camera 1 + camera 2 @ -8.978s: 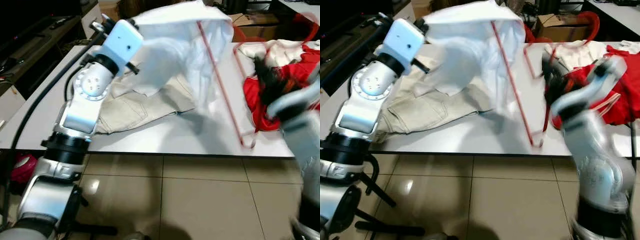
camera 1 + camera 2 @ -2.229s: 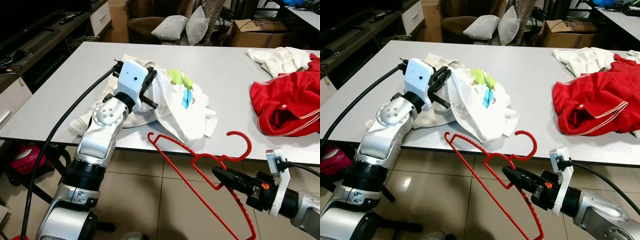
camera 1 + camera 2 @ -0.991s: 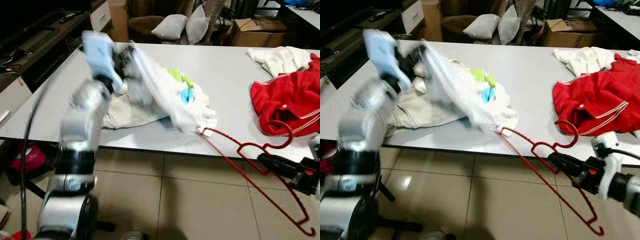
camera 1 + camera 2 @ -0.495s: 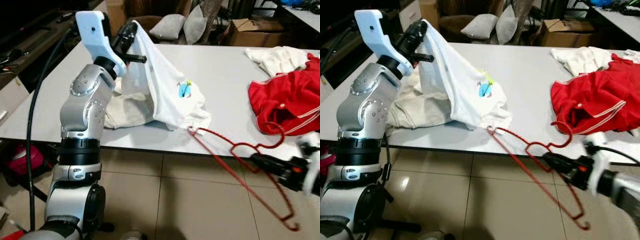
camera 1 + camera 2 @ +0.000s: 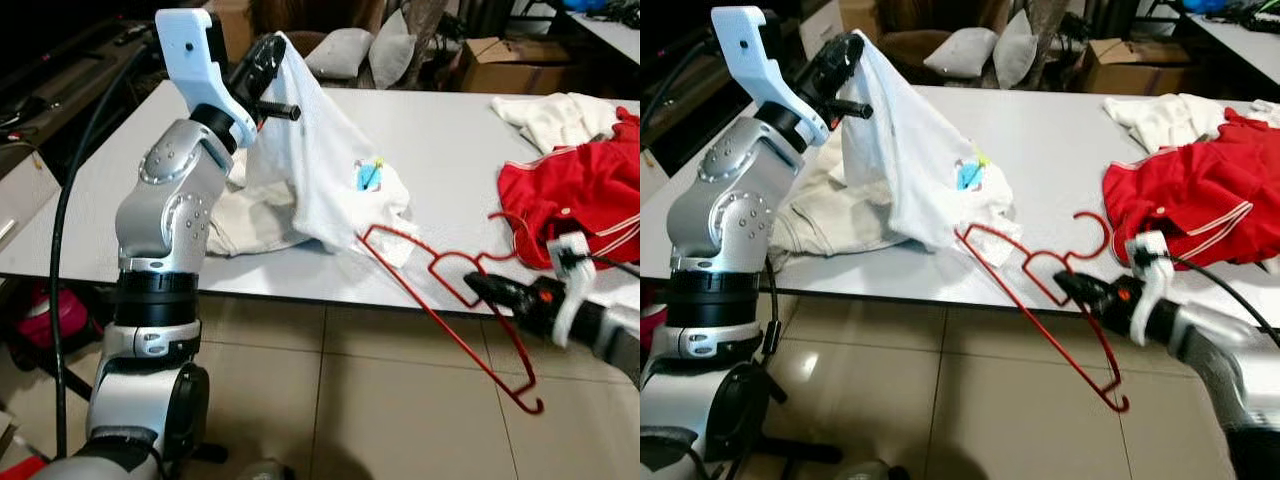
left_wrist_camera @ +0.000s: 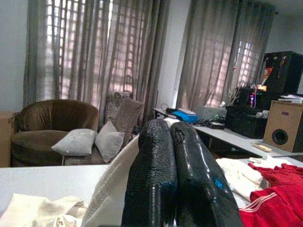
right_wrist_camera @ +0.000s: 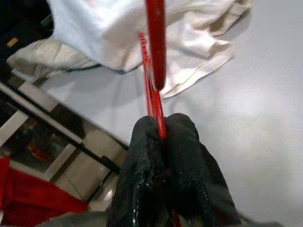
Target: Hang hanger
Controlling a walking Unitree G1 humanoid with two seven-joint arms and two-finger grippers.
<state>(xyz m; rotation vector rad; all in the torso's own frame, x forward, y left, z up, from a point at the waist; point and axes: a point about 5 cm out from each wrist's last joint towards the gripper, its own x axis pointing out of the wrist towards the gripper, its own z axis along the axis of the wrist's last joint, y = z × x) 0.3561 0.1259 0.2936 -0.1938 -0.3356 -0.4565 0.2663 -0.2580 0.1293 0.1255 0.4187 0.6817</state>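
Red hanger, pinched in the right end effector, pokes over the surface's front edge toward the white T-shirt gripped aloft by the left end effector; its tip could snag the hem and miss the opening.

On the table, the shirt hangs from the left gripper near the table's left end, draped over trousers lying there. At the table's right end lie more clothes. The hanger, held by the right gripper before the table's front edge, reaches up to the shirt's hem. Behind the table stand cushions and a box.
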